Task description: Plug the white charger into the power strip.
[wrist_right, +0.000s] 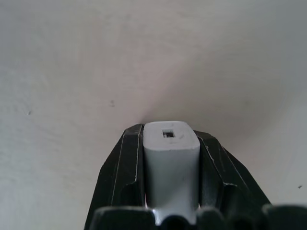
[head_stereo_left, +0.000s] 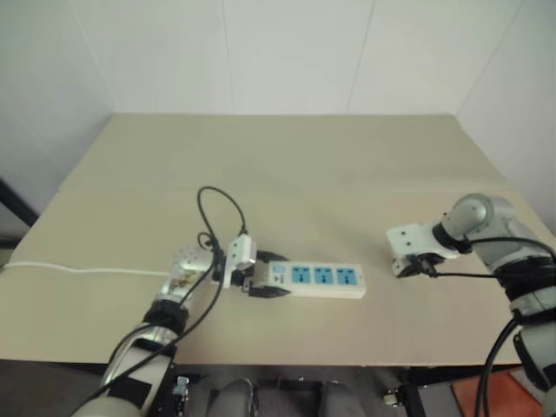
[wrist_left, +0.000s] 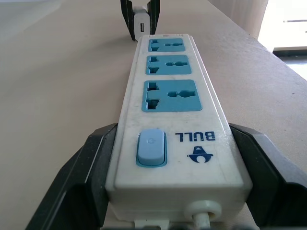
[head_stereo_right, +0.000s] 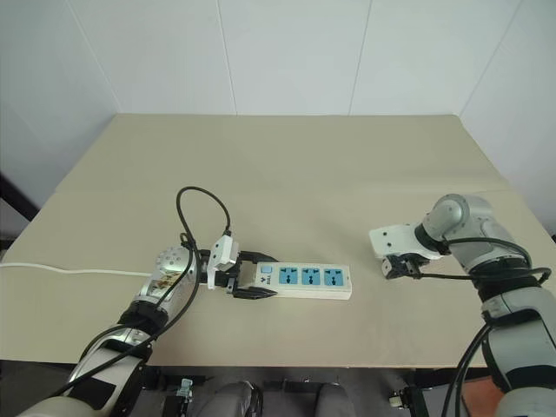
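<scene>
R gripper (wrist_right: 168,191) clamps smooth rounded white charger (wrist_right: 171,158); L gripper (head_stereo_right: 250,276) straddles long power strip (head_stereo_right: 308,280).

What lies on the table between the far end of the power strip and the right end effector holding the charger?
Nothing: in the left eye view only bare table separates the power strip from the right end effector clamping the white charger.

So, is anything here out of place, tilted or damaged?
Nothing stands out. The power strip lies flat on the table, its switch end between the left tool's fingers. The right tool grips the white charger squarely. No damage shows.
</scene>
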